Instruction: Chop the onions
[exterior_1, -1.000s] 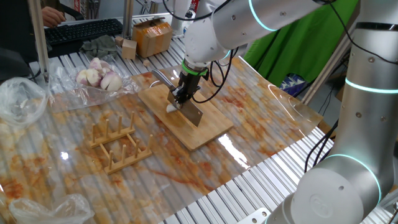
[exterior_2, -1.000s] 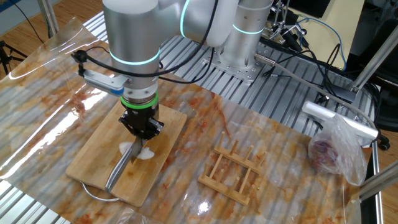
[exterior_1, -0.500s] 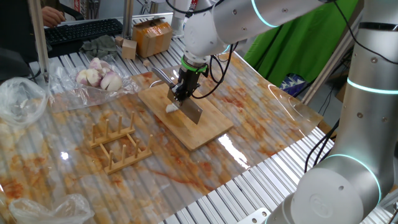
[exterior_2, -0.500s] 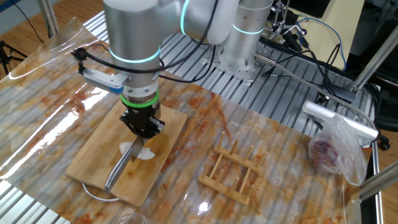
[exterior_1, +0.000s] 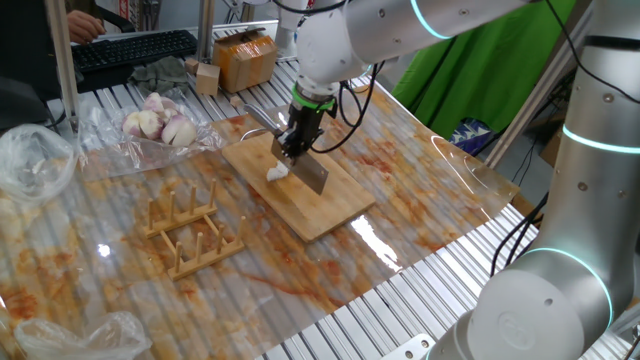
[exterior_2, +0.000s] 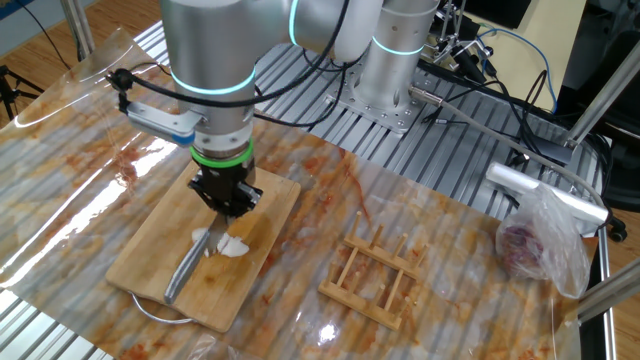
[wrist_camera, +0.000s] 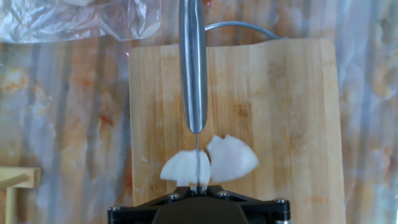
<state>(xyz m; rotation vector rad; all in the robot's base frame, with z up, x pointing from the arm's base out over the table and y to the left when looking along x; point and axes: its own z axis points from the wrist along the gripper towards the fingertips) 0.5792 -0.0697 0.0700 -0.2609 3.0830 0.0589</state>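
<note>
The gripper (exterior_2: 226, 207) points straight down over the wooden cutting board (exterior_1: 330, 205), clenched on a steel knife (wrist_camera: 193, 68) whose blade runs edge-down between the fingers; in the hand view the knife handle stretches from the gripper at the bottom edge up to the top of the frame, left of the board's midline; the onions (wrist_camera: 210, 163) are two pale white chunks lying on the board in the lower centre of that view, one on each side of the thin blade edge, the right chunk a little larger; from one fixed view the flat of the blade (exterior_1: 312, 176) shows as a grey rectangle hanging below the gripper with a white onion piece (exterior_1: 277, 172) just beside its left end; from the other fixed view the handle (exterior_2: 186, 271) slants toward the lower left of the board while the white pieces (exterior_2: 232, 246) sit just below the gripper; the board rests on a tabletop (exterior_1: 420, 215) covered with clear plastic sheeting smeared with orange-brown stains; a wooden rack (exterior_1: 190, 235) stands at lower left of the board in one fixed view; a clear plastic bag with whole pinkish-white bulbs (exterior_1: 160, 122) lies at upper left, close beside the board; a thin wire loop (wrist_camera: 239, 26) curves past the board's far edge in the hand view
</note>
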